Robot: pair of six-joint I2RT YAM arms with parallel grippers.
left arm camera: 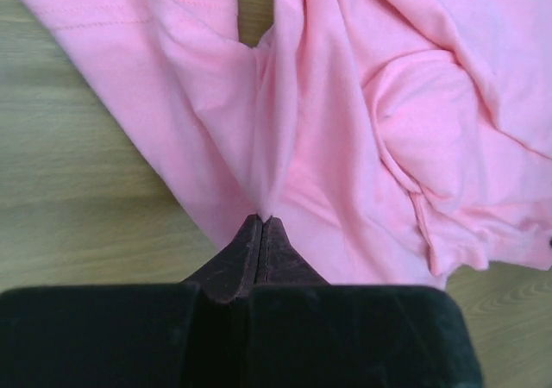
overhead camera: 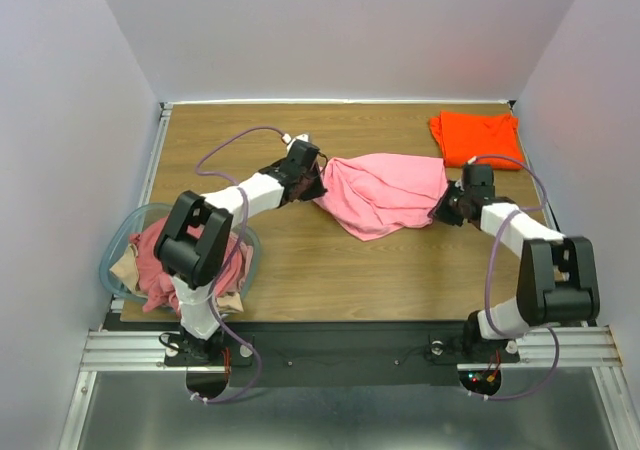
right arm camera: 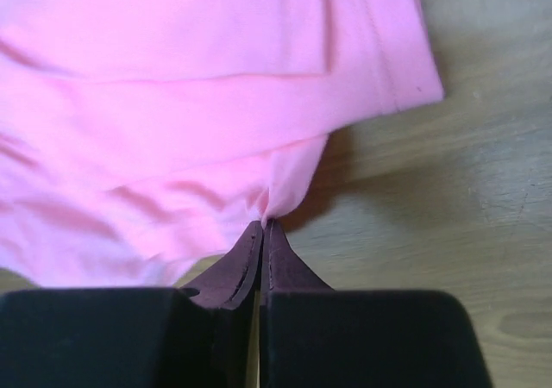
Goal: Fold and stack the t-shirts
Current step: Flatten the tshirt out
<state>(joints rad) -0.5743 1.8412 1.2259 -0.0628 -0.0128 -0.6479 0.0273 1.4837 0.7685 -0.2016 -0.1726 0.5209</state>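
On the table (overhead camera: 300,270), pink shirt (overhead camera: 385,195): pinched at both ends, for spreading.
Left claw (left arm camera: 261,220): grips left edge.
Right claw (right arm camera: 266,224): grips right edge.

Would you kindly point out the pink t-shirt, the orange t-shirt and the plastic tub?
pink t-shirt (overhead camera: 385,192): top external view, middle of its bunched fabric.
orange t-shirt (overhead camera: 478,138): top external view, centre of the folded shirt.
plastic tub (overhead camera: 118,235): top external view, its left rim.
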